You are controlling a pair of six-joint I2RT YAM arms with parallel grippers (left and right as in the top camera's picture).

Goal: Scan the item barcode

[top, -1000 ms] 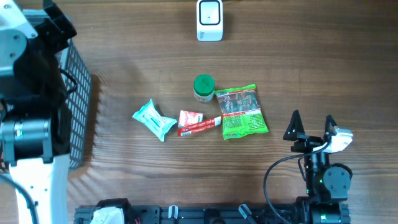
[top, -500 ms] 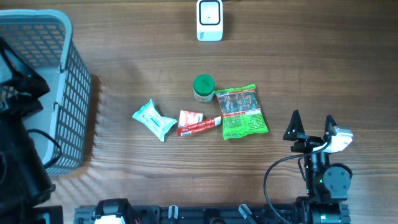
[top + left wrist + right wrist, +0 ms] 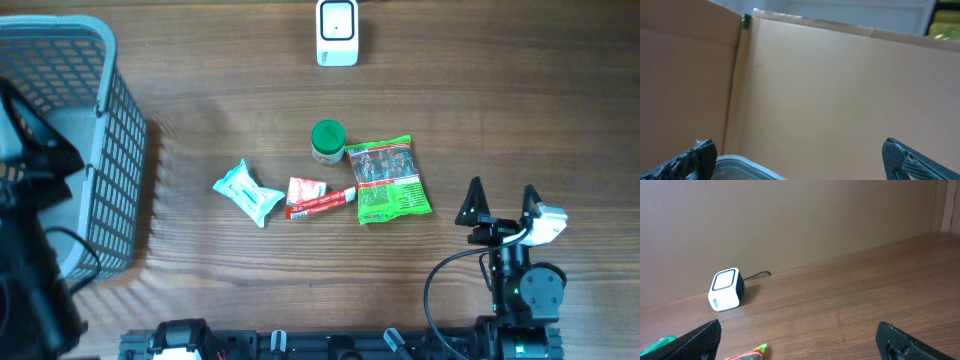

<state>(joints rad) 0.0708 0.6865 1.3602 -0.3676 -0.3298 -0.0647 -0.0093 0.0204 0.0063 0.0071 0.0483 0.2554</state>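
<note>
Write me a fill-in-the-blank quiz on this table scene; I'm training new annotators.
The jar has a ____ lid.
The grey basket stands on the ____ side of the table.
The right gripper is ____ and holds nothing.
Missing words: green; left; open.

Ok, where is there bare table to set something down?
Bare wood lies between the grey mesh basket and the white cube scanner, and right of the scanner. The centre is crowded: green-lidded jar, green snack packet, red sachet, pale blue pack.
</note>
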